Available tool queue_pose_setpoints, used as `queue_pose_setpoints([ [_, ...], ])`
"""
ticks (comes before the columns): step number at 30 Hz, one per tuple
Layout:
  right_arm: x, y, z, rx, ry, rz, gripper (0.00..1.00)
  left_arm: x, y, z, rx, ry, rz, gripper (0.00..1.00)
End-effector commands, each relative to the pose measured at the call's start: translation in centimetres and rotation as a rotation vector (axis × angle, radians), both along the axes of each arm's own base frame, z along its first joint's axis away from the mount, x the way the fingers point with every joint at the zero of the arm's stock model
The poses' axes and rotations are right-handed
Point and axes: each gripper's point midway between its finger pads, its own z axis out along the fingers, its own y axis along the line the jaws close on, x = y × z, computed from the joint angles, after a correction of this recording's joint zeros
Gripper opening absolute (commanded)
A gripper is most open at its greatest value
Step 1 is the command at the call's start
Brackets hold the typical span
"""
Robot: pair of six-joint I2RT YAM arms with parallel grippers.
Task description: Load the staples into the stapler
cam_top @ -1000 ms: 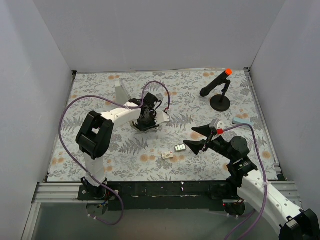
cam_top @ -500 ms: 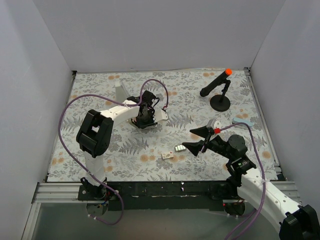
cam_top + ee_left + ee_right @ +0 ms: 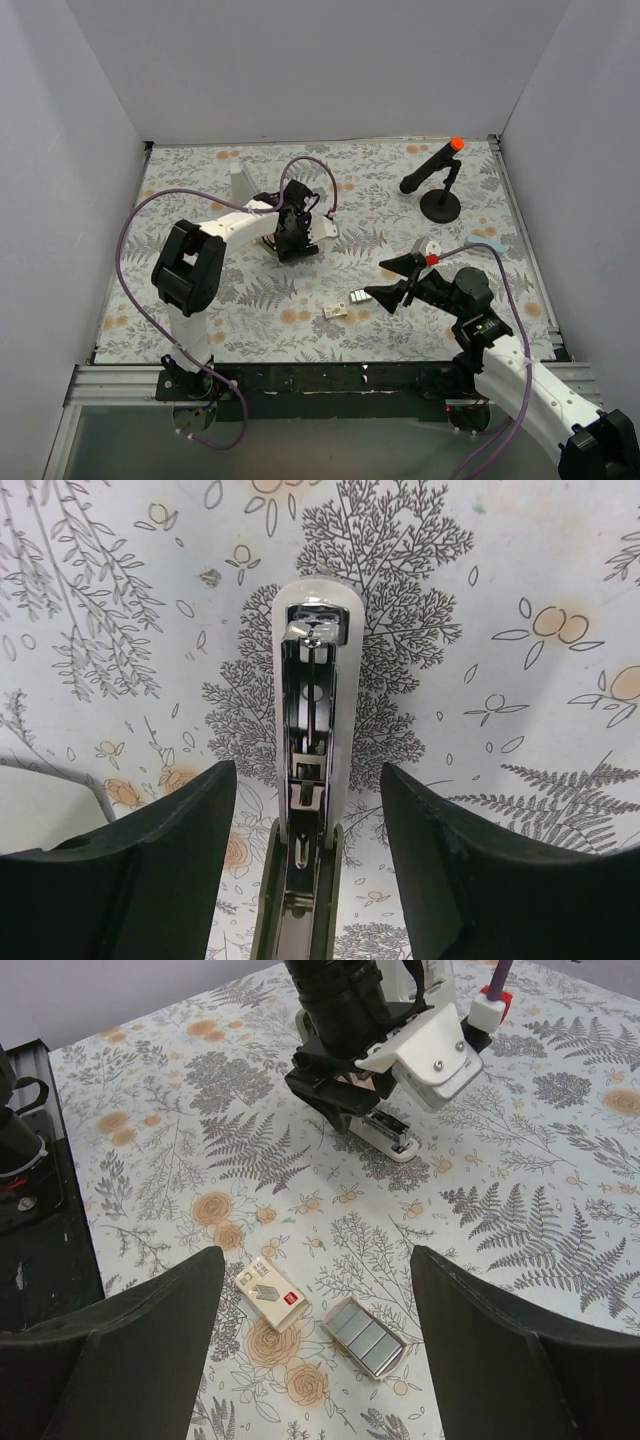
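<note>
The stapler (image 3: 310, 620) lies flat on the floral mat, its top swung back and its metal channel (image 3: 305, 780) open upward. My left gripper (image 3: 308, 775) straddles it, open, with mat showing on both sides between the fingers and the stapler. In the top view the stapler (image 3: 322, 230) is mostly hidden beneath the left gripper (image 3: 293, 238). The staples are a small tray of silvery strips (image 3: 364, 1337) and a whitish packet (image 3: 268, 1292), both lying on the mat ahead of and below the fingers of my open right gripper (image 3: 318, 1255). The tray (image 3: 360, 296) and packet (image 3: 335, 311) sit near the front.
A black stand with an orange tip (image 3: 440, 180) is at the back right. A grey-white wedge (image 3: 243, 183) stands at the back left. A pale blue piece (image 3: 487, 242) lies by the right edge. White walls enclose the mat.
The left gripper's jaws have spread apart around the stapler. The right arm has shifted slightly toward the staples.
</note>
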Motion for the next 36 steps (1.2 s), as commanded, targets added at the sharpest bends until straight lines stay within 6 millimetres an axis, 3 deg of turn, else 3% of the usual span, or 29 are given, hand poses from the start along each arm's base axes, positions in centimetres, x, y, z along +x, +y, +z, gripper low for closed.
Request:
queue_pose_setpoints([
  [1, 0.3, 0.2, 2.8, 0.023, -0.025, 0.003, 0.84, 1.3, -1.3, 5.6, -0.122, -0.129, 0.019, 0.62],
  [5, 0.6, 0.0, 3.4, -0.012, 0.019, -0.019, 0.9, 2.0, -2.8, 10.0, -0.263, -0.229, 0.051, 0.75],
  [6, 1.2, -0.3, 3.6, -0.024, 0.035, -0.052, 0.91, 2.2, -3.0, 12.4, -0.316, -0.283, 0.065, 0.78],
  [9, 2.6, -1.3, 3.7, -0.074, 0.125, -0.163, 0.97, 2.1, -3.9, 16.0, -0.472, -0.342, 0.169, 0.87],
  [10, 3.3, -1.6, 4.5, -0.08, 0.14, -0.199, 0.98, 1.5, -3.9, 18.6, -0.558, -0.367, 0.226, 0.89],
  [11, 3.9, -2.6, 3.0, -0.134, 0.206, -0.272, 0.98, 1.3, -4.0, 19.3, -0.619, -0.384, 0.266, 0.91],
  [12, 4.4, -3.2, 2.7, -0.149, 0.236, -0.318, 0.98, 1.1, -3.9, 20.2, -0.666, -0.394, 0.305, 0.96],
  [13, 4.9, -3.6, 1.8, -0.184, 0.278, -0.36, 0.98, 0.2, -3.5, 22.9, -0.745, -0.431, 0.328, 0.98],
  [16, 6.5, -5.9, 0.4, -0.273, 0.369, -0.526, 0.98, -1.4, -2.8, 24.0, -0.91, -0.425, 0.463, 0.98],
  [17, 7.6, -7.9, 0.4, -0.309, 0.374, -0.651, 0.98, -2.6, -2.1, 25.1, -0.99, -0.446, 0.497, 0.98],
  [19, 8.6, -9.4, -0.4, -0.35, 0.392, -0.745, 0.98, -3.4, -1.0, 25.6, -1.047, -0.474, 0.551, 0.98],
  [20, 9.2, -10.6, -0.5, -0.367, 0.387, -0.81, 0.98, -4.3, -0.2, 27.5, -1.116, -0.515, 0.558, 0.98],
  [21, 9.7, -11.3, -0.3, -0.374, 0.39, -0.845, 0.98, -4.8, 0.1, 26.2, -1.125, -0.488, 0.599, 0.98],
  [23, 10.9, -13.5, -1.3, -0.404, 0.444, -0.926, 0.98, -5.9, 1.4, 27.0, -1.164, -0.521, 0.617, 0.98],
  [26, 12.7, -16.3, -1.9, -0.448, 0.486, -1.005, 0.98, -6.6, 3.1, 25.6, -1.152, -0.555, 0.676, 0.98],
  [27, 13.5, -17.5, -2.5, -0.475, 0.508, -1.031, 0.98, -7.3, 3.7, 26.5, -1.183, -0.587, 0.675, 0.98],
  [28, 14.3, -18.1, -1.8, -0.482, 0.494, -1.047, 0.98, -7.5, 4.2, 25.4, -1.172, -0.589, 0.693, 0.98],
  [30, 15.5, -19.5, -1.7, -0.522, 0.495, -1.057, 0.94, -7.9, 5.1, 26.2, -1.229, -0.639, 0.712, 0.98],
  [32, 16.8, -22.2, -2.4, -0.526, 0.568, -1.113, 0.92, -8.1, 5.6, 26.1, -1.225, -0.655, 0.721, 0.98],
  [33, 17.2, -23.9, -3.7, -0.524, 0.639, -1.155, 0.92, -8.1, 5.8, 26.3, -1.228, -0.659, 0.737, 0.98],
  [36, 18.3, -26.4, -4.2, -0.507, 0.712, -1.211, 0.93, -8.4, 6.1, 26.2, -1.235, -0.664, 0.738, 0.98],
])
